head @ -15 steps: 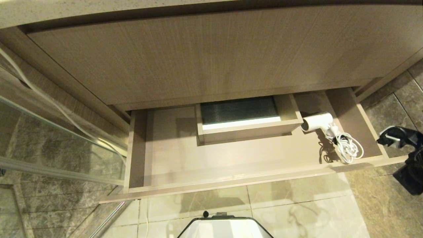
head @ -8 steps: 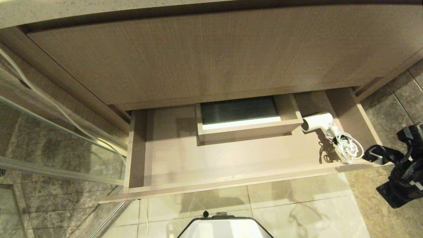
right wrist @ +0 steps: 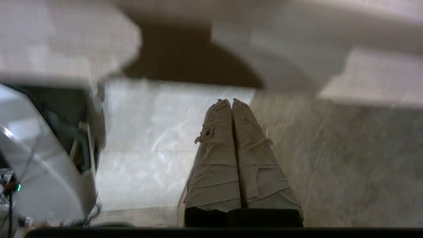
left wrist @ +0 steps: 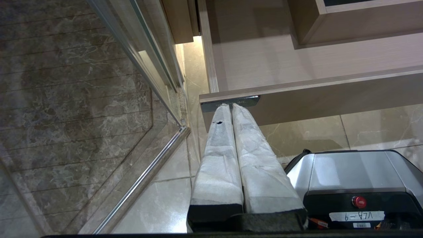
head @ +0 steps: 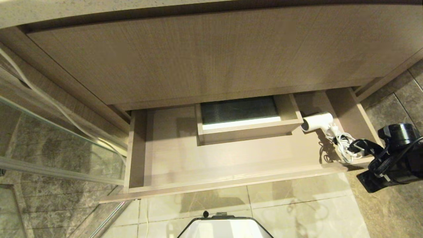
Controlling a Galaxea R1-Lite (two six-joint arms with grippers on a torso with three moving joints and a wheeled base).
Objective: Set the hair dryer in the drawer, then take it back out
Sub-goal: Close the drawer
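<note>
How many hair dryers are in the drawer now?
1. The hair dryer lies at the right end of the open drawer, beside the boxed cut-out. Under the panel, more may be hidden.

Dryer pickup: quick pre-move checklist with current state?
1. Drawer pulled open: ok.
2. Dryer in the drawer, at its right end beside the cut-out box: ok.
3. Cord coiled loose next to the dryer, lying between it and the right claw: not ok, may snag.
4. Right claw over the drawer's right front corner, above the cord: not ok, just in front of the drawer.
5. Right claw open for a grasp: not ok, fingers pressed together.
6. Left claw parked, shut, near the drawer's front left end: ok.
</note>
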